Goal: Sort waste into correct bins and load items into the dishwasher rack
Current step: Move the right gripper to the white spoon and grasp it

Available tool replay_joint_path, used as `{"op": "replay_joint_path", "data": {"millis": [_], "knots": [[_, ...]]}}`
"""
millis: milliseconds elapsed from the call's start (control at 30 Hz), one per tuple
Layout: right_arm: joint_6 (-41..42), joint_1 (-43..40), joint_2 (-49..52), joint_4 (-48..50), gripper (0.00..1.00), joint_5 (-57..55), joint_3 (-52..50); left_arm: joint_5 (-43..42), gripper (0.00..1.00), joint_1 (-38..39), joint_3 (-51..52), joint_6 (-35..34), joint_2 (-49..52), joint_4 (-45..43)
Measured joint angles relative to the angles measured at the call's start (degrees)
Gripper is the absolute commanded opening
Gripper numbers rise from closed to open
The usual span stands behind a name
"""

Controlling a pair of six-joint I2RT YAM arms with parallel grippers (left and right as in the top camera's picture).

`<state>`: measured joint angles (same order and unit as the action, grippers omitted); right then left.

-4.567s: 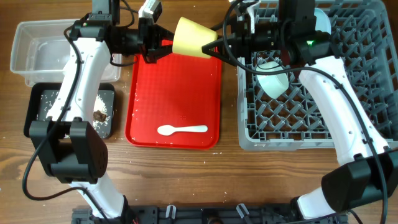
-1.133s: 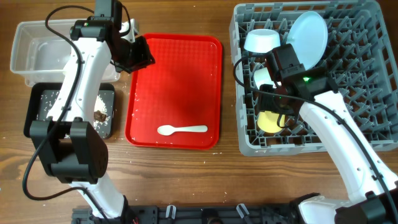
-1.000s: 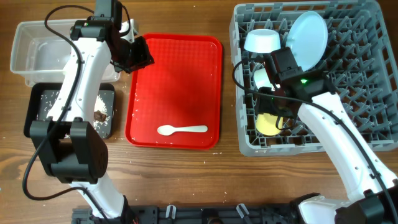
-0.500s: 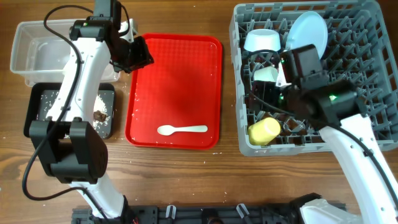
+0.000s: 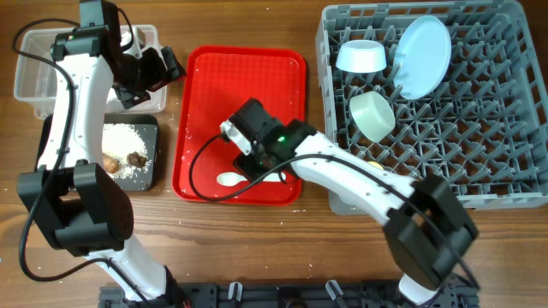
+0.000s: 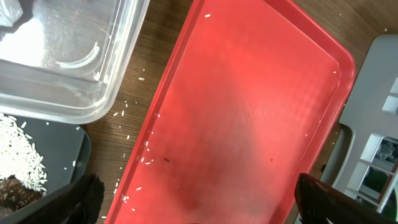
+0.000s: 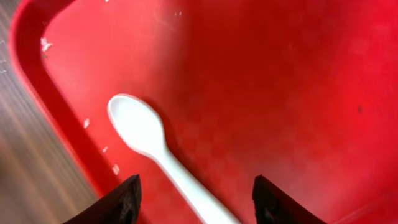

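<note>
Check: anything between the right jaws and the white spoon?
Right wrist view: only bare red tray; the white spoon lies free, handle between the open jaws of the right gripper.

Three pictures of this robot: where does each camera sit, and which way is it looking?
Overhead: fixed above the table, looking straight down; shows left arm, right arm, red tray, rack, clear tub, black tray.
Left wrist: rides the left arm, looking down at tray edge and tub corner; left claw open, dark fingertips in bottom corners.
Right wrist: rides the right arm, close above the white spoon; right claw with dark fingertips below.
Shared: all see the red tray; overhead and right wrist see the spoon.
</note>
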<state>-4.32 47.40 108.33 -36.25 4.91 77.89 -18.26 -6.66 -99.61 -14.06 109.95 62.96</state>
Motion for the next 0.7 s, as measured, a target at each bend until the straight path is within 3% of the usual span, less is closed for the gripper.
{"op": "replay_joint_path", "data": {"millis": [67, 433, 700], "knots": [[-2.05, 0.2, 2.67, 1.05, 0.49, -0.02, 0.0, 0.02, 1.0, 0.0, 0.0, 0.0, 0.0, 0.02], [-9.53, 0.48, 5.35, -3.65, 0.49, 2.84, 0.0, 0.02, 1.0, 0.0, 0.0, 0.0, 0.0, 0.02], [-9.44, 0.52, 5.57, 3.8, 0.48, 3.67, -2.75, 0.02, 1.0, 0.0, 0.0, 0.0, 0.0, 0.02]]}}
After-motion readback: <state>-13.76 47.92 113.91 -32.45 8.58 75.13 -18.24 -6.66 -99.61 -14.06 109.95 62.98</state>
